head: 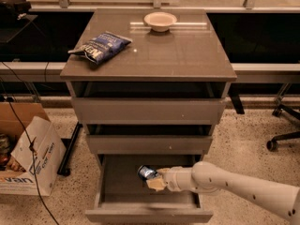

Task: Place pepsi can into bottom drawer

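The pepsi can (pixel 146 172), small and blue with a silver end, is held on its side in my gripper (pixel 154 177), over the inside of the open bottom drawer (pixel 122 178). My white arm reaches in from the lower right. The gripper's tan fingers (pixel 156 183) are shut on the can's right side. The can is low in the drawer's middle; I cannot tell whether it touches the drawer floor. The two shallower drawers above are shut.
A blue chip bag (pixel 99 46) and a white bowl (pixel 160 20) lie on the cabinet top (pixel 187 55). A cardboard box stands on the floor at left. An office chair base (pixel 283 137) is at right.
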`<state>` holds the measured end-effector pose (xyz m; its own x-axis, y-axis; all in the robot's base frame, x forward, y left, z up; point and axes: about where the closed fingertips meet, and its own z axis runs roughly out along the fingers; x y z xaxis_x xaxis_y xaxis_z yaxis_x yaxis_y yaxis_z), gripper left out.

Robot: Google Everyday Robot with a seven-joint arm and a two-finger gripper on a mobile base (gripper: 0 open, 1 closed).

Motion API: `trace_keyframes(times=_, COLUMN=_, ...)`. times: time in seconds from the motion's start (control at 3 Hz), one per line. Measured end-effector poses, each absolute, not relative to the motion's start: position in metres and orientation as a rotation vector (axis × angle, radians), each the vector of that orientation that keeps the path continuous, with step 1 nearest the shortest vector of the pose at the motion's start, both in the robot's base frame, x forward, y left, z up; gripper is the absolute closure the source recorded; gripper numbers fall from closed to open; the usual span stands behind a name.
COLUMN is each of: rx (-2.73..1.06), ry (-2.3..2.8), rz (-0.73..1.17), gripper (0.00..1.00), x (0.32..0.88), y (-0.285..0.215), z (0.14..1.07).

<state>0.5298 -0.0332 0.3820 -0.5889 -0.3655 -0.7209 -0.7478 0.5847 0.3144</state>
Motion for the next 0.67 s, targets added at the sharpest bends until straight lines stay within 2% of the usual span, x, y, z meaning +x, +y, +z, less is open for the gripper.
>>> trace_keyframes(times=0.67, rx=-0.82, ry=2.273, rz=0.861, gripper=1.0, x=0.5362, y=-0.03, z=0.342)
